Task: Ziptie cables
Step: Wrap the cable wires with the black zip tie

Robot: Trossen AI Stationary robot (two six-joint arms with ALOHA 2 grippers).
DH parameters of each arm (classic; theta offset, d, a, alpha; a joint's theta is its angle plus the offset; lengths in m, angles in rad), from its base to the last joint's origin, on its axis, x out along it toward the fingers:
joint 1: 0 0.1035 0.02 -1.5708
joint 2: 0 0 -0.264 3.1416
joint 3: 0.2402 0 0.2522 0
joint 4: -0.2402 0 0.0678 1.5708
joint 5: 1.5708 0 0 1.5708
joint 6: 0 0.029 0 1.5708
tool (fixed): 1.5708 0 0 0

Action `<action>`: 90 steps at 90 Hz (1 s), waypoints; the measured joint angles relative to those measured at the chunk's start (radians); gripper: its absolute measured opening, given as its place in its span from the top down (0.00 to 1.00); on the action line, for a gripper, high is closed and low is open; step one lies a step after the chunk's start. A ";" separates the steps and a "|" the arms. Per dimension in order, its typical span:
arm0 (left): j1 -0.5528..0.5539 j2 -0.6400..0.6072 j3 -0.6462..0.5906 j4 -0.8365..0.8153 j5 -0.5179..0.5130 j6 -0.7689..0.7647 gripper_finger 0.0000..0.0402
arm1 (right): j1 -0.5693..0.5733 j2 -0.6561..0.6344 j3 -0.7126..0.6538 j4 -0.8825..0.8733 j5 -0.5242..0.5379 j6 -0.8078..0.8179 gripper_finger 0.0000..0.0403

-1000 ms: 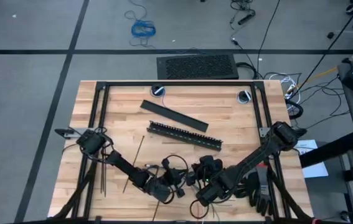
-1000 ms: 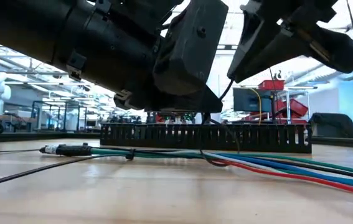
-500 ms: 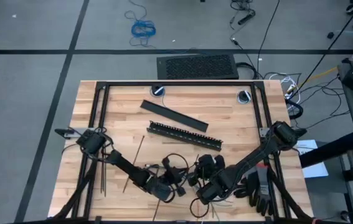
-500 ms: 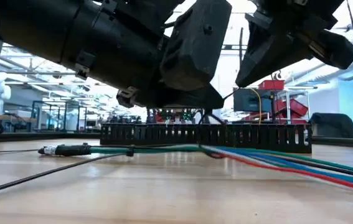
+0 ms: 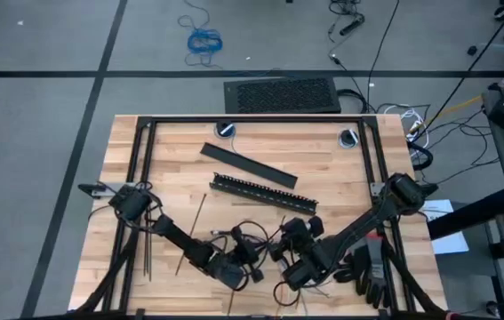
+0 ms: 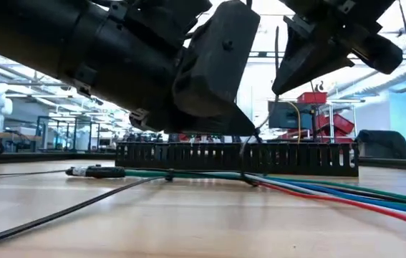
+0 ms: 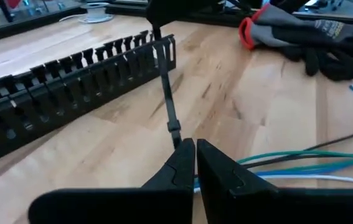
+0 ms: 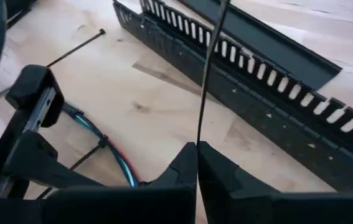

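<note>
Black fingers of the left gripper [image 7: 195, 163] are pinched together on a ziptie [image 7: 168, 99] at the near edge of the wooden surface [image 5: 323, 160], just above the cables [image 7: 301, 163] lying there. Beside it, the right gripper [image 8: 197, 163] is likewise clamped on a thin black strip [image 8: 208, 68]. Both arms crowd low over the cables, hiding much of them from above. Behind stands the slotted bar [image 6: 235, 158], then a flat bar [image 5: 248, 165]; gloves [image 7: 301, 34] lie off to the side.

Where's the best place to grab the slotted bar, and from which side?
Probably at the middle of the slotted bar, fingers across its narrow width, coming straight down: it lies flat, long and thin, so the middle balances.
</note>
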 joint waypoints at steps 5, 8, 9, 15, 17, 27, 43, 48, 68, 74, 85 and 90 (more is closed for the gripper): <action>0.001 0.000 0.000 0.004 -0.012 0.000 0.96 | 0.004 0.000 0.000 0.035 0.001 -0.030 1.00; 0.001 0.000 0.000 0.007 -0.020 0.000 0.96 | 0.007 0.000 0.000 0.056 0.003 -0.050 1.00; 0.001 0.000 0.000 0.007 -0.023 0.000 0.96 | 0.008 0.000 0.000 0.063 0.003 -0.054 1.00; 0.002 0.000 0.000 0.007 -0.036 0.000 0.96 | 0.013 0.000 0.000 0.087 0.008 -0.080 1.00; 0.003 0.000 0.000 0.007 -0.037 0.000 0.96 | 0.013 0.000 0.000 0.090 0.008 -0.083 1.00; 0.009 0.000 0.000 0.006 -0.037 -0.012 0.96 | 0.013 0.000 0.000 0.091 0.009 -0.084 1.00; 0.020 0.000 0.000 0.006 -0.037 -0.022 0.96 | 0.017 0.000 0.000 0.091 0.009 -0.085 1.00; 0.023 0.000 0.000 0.006 -0.031 -0.022 0.96 | 0.020 0.000 0.000 0.092 0.009 -0.085 1.00; 0.045 0.000 0.000 0.008 0.078 -0.023 0.93 | 0.034 0.000 0.000 0.139 0.007 -0.139 1.00; 0.048 0.000 0.000 0.008 0.116 0.002 0.90 | 0.039 0.000 0.000 0.148 0.006 -0.160 1.00; 0.040 0.000 0.000 0.004 0.182 0.064 0.84 | 0.057 0.000 0.000 0.147 0.010 -0.206 1.00; 0.029 0.000 -0.001 0.001 0.194 0.108 0.81 | 0.066 0.000 0.000 0.146 0.006 -0.236 1.00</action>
